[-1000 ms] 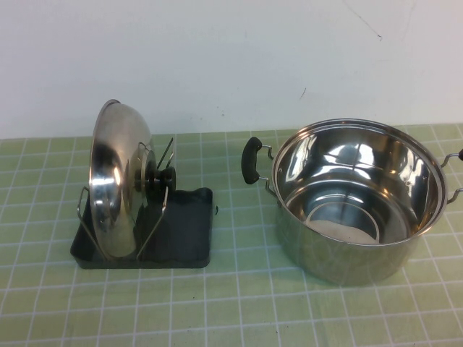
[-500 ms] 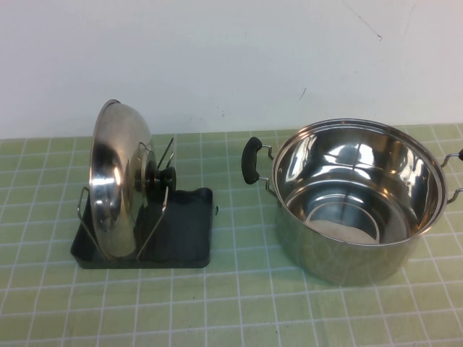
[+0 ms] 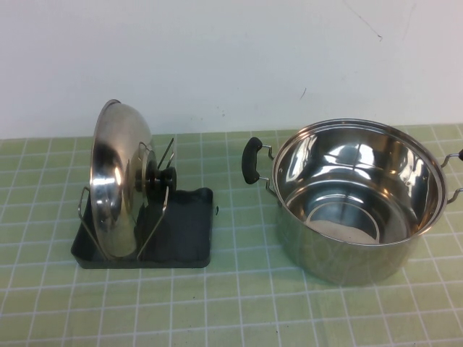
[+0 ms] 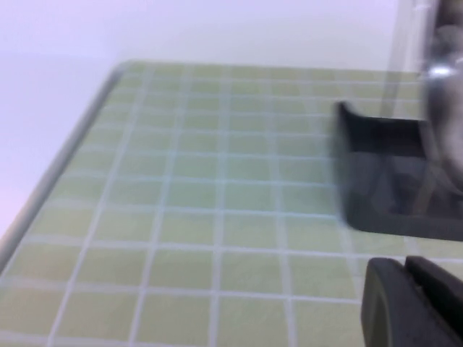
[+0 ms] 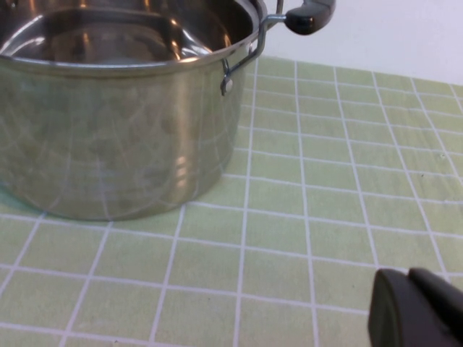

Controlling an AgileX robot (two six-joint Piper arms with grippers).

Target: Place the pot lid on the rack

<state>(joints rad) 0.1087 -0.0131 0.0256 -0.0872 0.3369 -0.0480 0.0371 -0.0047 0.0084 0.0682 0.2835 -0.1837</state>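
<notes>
While the pot lid stands on edge in the rack, its disc runs up and down, leaning slightly, with the black knob pointing sideways toward the steel pot and caught between the thin wire prongs. Neither arm appears in the high view. In the left wrist view only a dark corner of the left gripper shows, low over the green tiled table, with the rack's dark tray ahead of it and apart from it; whether its jaws are spread or pressed together cannot be told. Likewise the right gripper shows as a dark edge above the tiles, the pot with its black side handle standing ahead and well apart; its jaw state cannot be told either.
</notes>
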